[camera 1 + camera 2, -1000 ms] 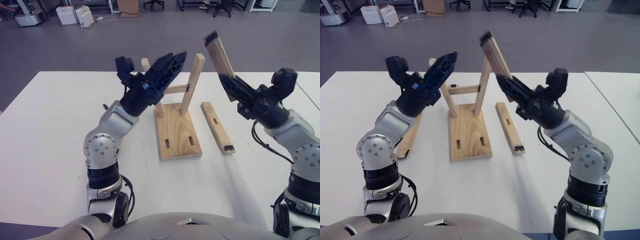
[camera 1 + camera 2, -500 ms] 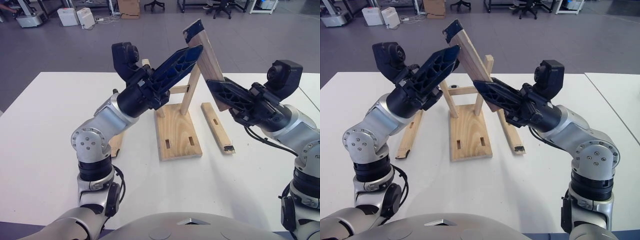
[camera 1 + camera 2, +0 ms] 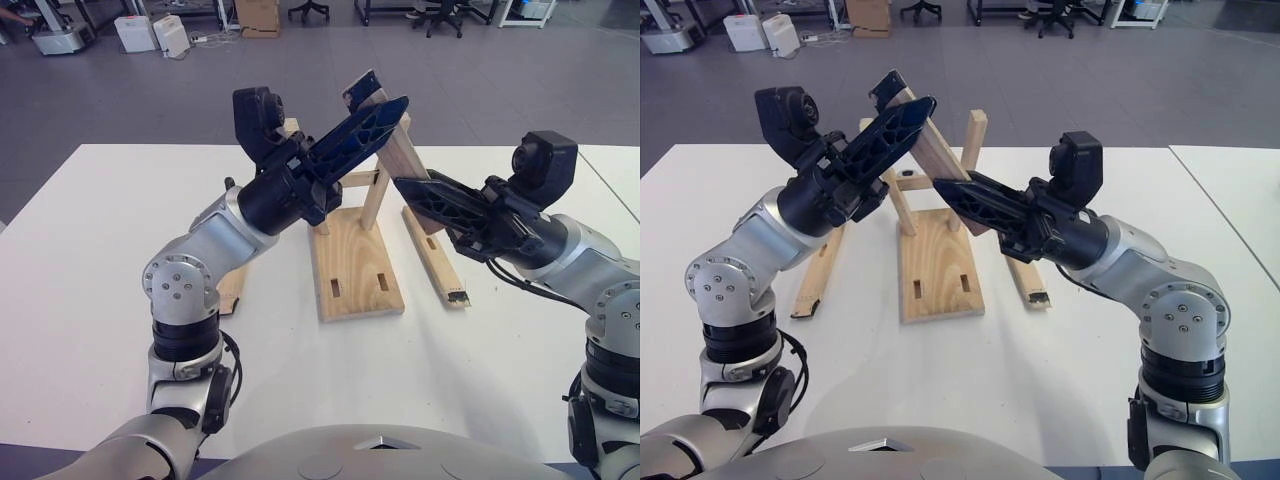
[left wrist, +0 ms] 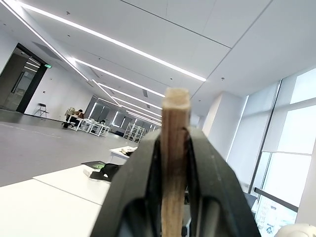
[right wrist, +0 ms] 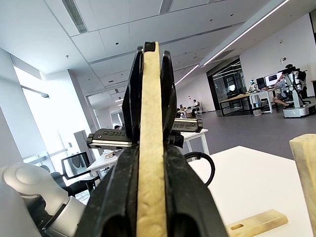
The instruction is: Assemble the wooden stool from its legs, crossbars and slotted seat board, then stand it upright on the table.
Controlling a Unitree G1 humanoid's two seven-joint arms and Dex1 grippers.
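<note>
Right arm brought the pale wooden crossbar up & leftward. Now my left fingers (image 3: 360, 125) are closed on its upper end and my right fingers (image 3: 430, 198) grip the lower end. It is held in air over the slotted wooden seat board (image 3: 355, 270) on the white counter (image 3: 100, 250). Prob. a re-grip before insertion.

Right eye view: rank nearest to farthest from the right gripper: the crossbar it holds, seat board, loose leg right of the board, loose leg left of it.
1. The held crossbar, clamped in the right gripper.
2. The seat board and right loose leg, both just below it; too close to call.
3. The left loose leg, on the board's far side.
</note>
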